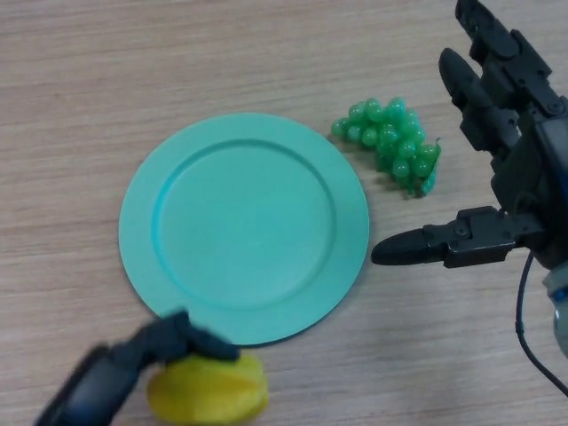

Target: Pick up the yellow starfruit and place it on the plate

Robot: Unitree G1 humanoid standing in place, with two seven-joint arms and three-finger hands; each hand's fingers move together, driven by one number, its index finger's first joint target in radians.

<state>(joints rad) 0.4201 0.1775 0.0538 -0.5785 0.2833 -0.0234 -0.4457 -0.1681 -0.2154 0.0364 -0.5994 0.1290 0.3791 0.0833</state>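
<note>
The yellow starfruit (213,395) is held in my left hand above the table at the bottom edge of the head view, just below the front rim of the teal plate (244,226). My left hand (133,359) comes in from the bottom left and lies over the fruit's left and top side, fingers curled against it. My right hand (506,160) hovers at the right, open, fingers straight and thumb pointing left toward the plate's right rim.
A bunch of green grapes (390,142) lies on the wooden table just right of the plate's upper right rim, left of my right hand's fingers.
</note>
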